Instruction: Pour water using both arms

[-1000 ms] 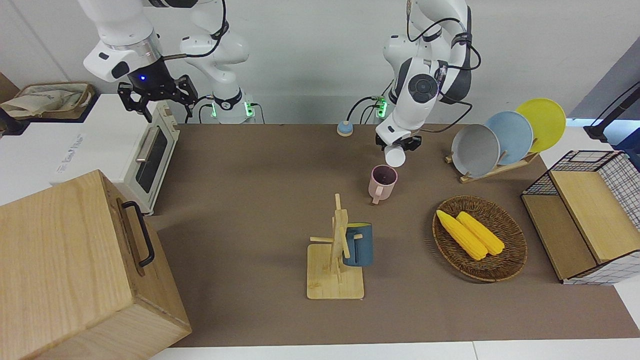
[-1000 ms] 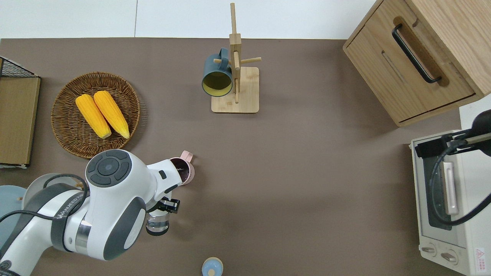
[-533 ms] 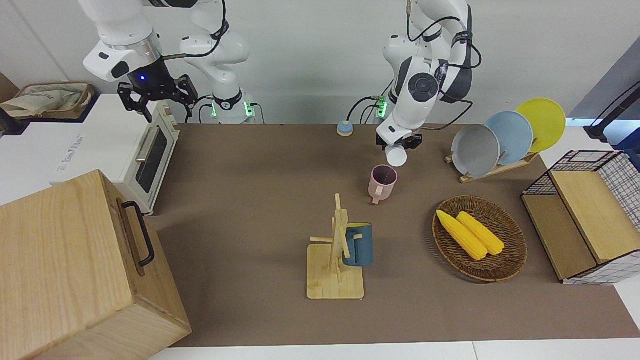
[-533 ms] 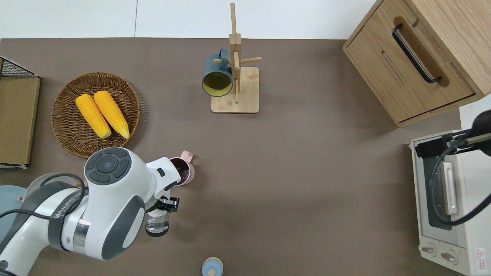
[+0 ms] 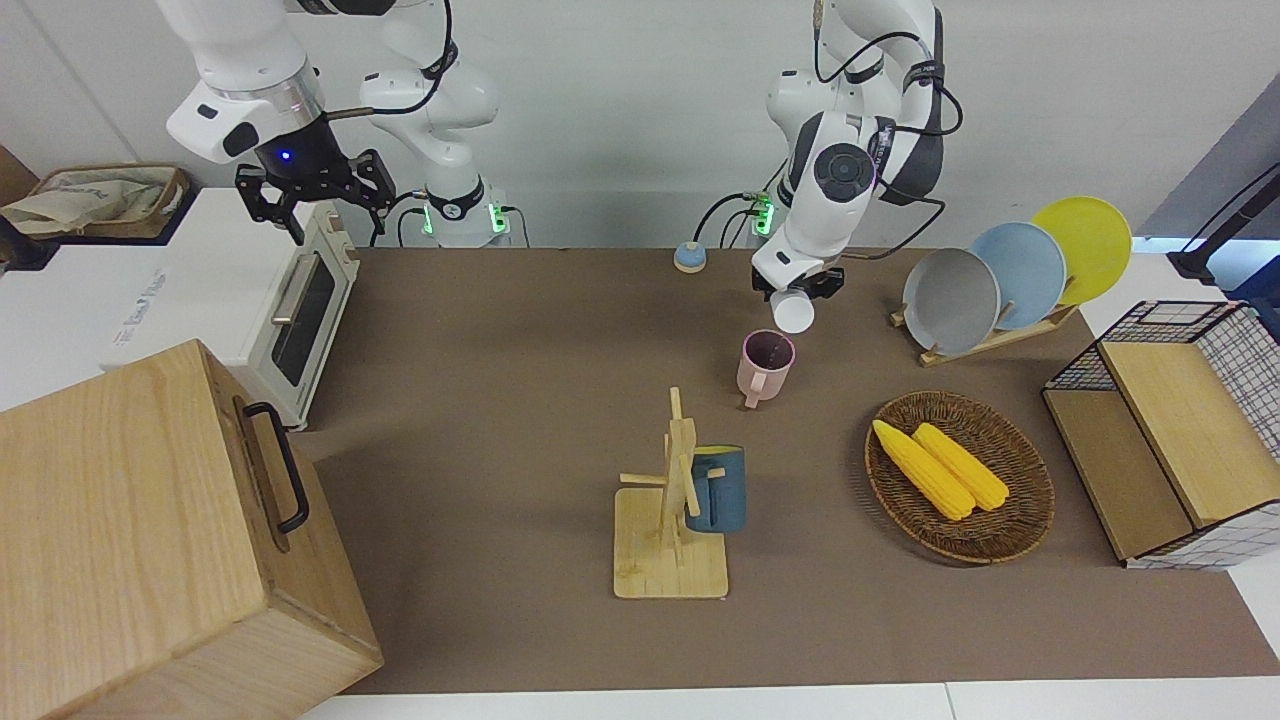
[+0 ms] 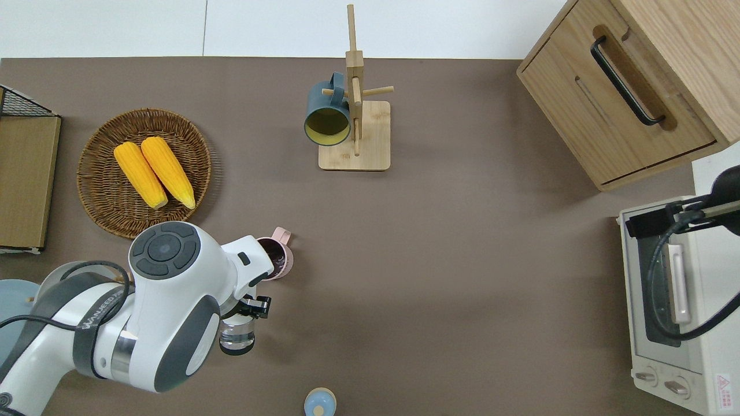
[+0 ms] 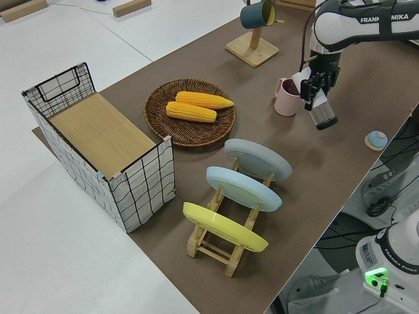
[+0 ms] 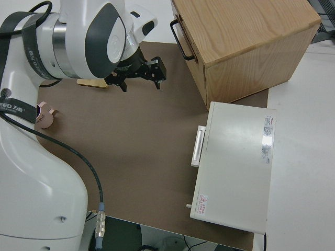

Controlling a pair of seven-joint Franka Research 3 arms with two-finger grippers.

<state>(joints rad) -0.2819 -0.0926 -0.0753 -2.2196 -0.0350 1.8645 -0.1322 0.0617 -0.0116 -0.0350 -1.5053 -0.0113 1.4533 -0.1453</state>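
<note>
Nothing has shifted noticeably: left tool (image 6: 250, 308) holds the tilted white-and-clear bottle beside the pink ceramic mug (image 6: 276, 257), seemingly mid-pour, calling for more tilt; right tool (image 5: 312, 195), wide open, is parked.

Two robot arms (image 5: 250, 70) (image 5: 840, 170) stand at a brown table (image 5: 520, 380) carrying two mugs, one pink (image 5: 765, 364) and one blue (image 5: 716, 488), one white-and-clear bottle (image 6: 237, 335), two corn cobs (image 5: 920, 468) (image 5: 962, 465) in one wicker basket (image 5: 1010, 530), three plates (image 5: 950, 300) (image 5: 1020, 272) (image 5: 1085, 245), one toaster oven (image 5: 300, 310), one wooden cabinet (image 5: 150, 540), one wire crate (image 5: 1170, 430) and one mug tree (image 5: 672, 530).
</note>
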